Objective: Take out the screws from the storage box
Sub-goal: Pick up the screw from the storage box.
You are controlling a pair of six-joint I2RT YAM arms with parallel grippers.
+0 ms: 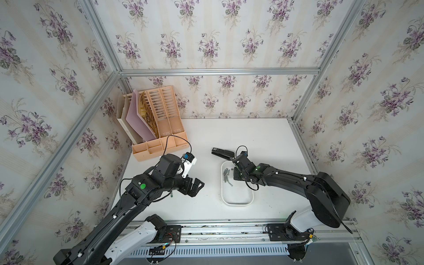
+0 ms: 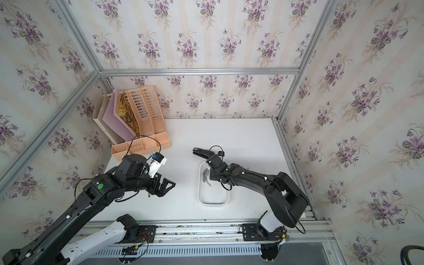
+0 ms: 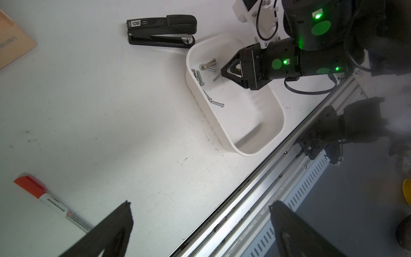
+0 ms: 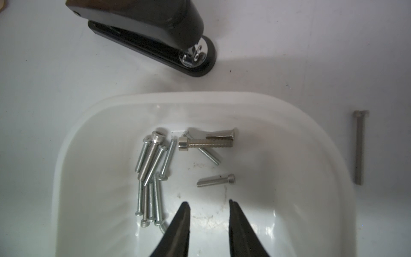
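Purple flower wallpaper goes all round a white table. Low inside the storage box hangs the right gripper. Its two black pointy fingers are a little way apart with nothing between them. Just ahead of it lies one short fat screw. Past that, the other screws sit in a loose heap on the box floor, more than ten of them. Only one long screw lies out on the table beside the box, so I think the job has only just begun. The screws are shiny grey metal with round heads and bumpy threads. The box is smooth white plastic with round corners. A black stapler sits near the box. The left gripper waits well apart, wide open and empty.
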